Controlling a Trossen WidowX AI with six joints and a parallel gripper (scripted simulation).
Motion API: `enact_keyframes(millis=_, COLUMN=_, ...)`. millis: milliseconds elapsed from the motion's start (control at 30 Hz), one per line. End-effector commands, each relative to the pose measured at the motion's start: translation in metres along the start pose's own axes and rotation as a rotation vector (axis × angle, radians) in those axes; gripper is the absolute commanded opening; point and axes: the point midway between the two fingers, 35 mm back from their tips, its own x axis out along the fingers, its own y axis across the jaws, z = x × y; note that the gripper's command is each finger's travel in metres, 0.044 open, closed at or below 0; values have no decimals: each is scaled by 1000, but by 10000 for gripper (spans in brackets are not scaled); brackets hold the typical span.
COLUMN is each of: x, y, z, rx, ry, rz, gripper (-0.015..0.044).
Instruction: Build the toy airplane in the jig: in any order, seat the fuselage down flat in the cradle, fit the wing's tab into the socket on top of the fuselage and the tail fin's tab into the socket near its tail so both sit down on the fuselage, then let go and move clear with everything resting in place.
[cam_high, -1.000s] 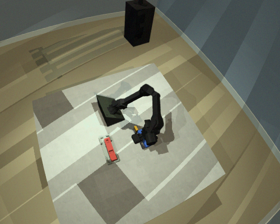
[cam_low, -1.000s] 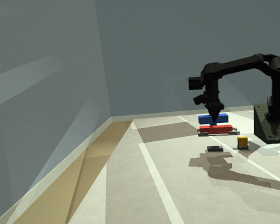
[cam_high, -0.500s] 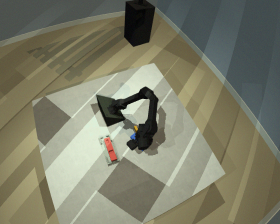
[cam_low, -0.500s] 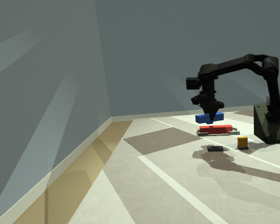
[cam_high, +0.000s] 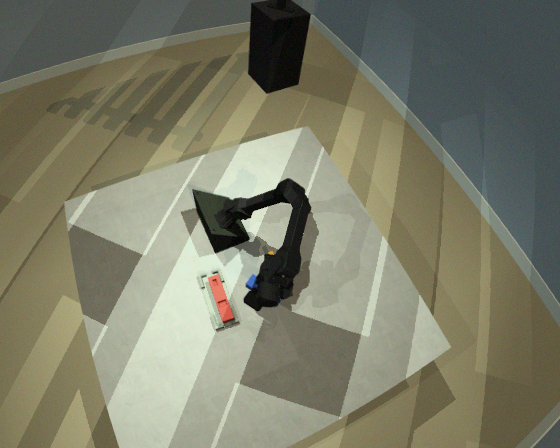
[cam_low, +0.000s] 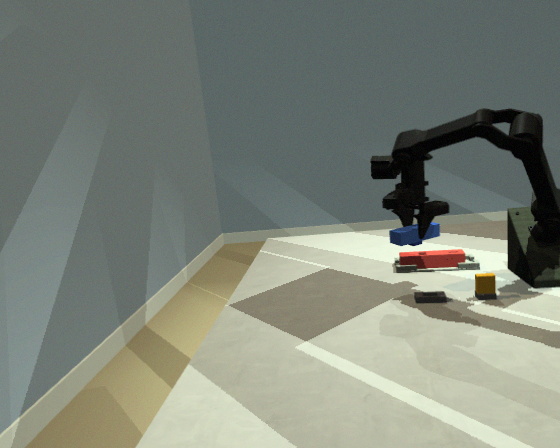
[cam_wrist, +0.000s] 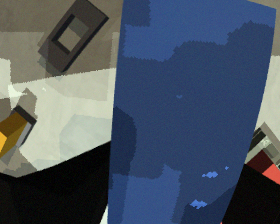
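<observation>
The red fuselage lies in the pale grey cradle jig; it looks level there. My gripper is shut on the blue wing and holds it level in the air, beside the jig in the top view. A small tab shows under the wing in the exterior view. In the top view the arm hides the fingers and most of the wing. The yellow tail fin stands upright in a small dark holder near the arm's base.
A dark holder with a rectangular hole lies on the table near the tail fin. The arm's dark green base block stands behind the jig. A tall black box stands on the floor beyond the table.
</observation>
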Motion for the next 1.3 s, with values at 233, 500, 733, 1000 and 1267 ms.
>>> enact_keyframes(millis=233, x=6, y=-29, z=-24, rx=-209, ry=6, rz=-3, gripper=0)
enact_keyframes(millis=500, x=12, y=-47, z=-41, rx=-365, ry=6, rz=-2, gripper=0)
enact_keyframes(millis=733, x=16, y=-62, z=-58, rx=-503, ry=6, rz=0, gripper=0)
enact_keyframes(millis=1000, x=23, y=-77, z=-78, rx=-659, ry=3, rz=4, gripper=0)
enact_keyframes(millis=1267, x=29, y=-90, z=-97, rx=-807, ry=0, rz=8, gripper=0)
